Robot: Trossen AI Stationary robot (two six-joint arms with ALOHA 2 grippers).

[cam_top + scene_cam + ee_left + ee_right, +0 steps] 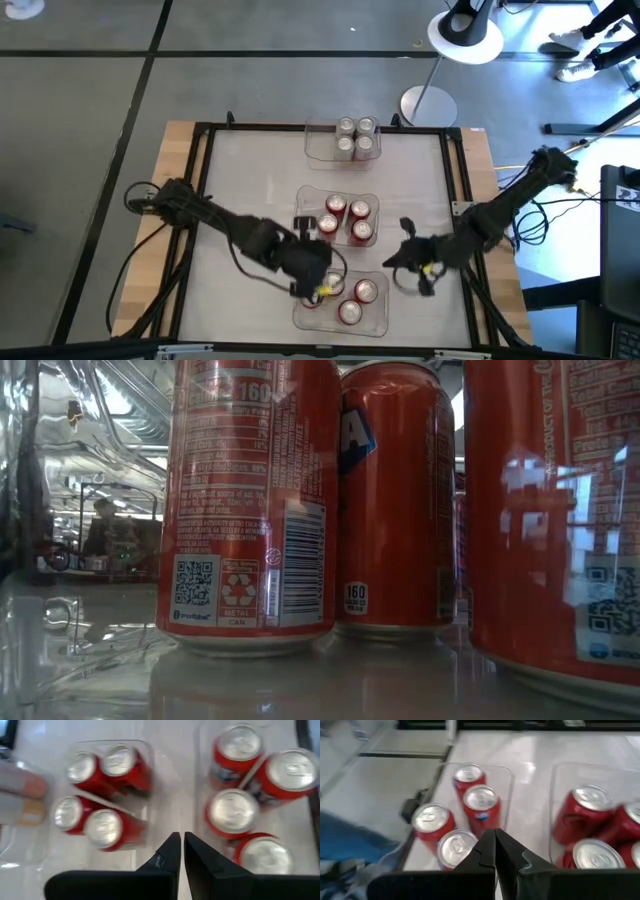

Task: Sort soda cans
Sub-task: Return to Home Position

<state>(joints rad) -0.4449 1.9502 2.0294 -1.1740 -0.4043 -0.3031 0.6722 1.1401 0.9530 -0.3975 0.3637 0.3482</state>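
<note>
- Left gripper (179, 839): fingers all but pressed together, holding nothing, above the left end of the near tray.
- Right gripper (495, 834): fingers pressed together, empty, right of that tray.
- Red soda cans (336, 206) stand inside it, silver cans (346, 127) beyond it.

eight red cans (336, 206) upright; four silver cans (346, 127) upright, apart

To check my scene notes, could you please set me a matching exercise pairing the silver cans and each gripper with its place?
Things:
1. silver cans
2. left gripper
3. right gripper

Places:
A. above bare table, right of the middle tray and near tray
B. in the far tray
C. over the near tray's left end

Pairs: 1-B; 2-C; 3-A.
</note>
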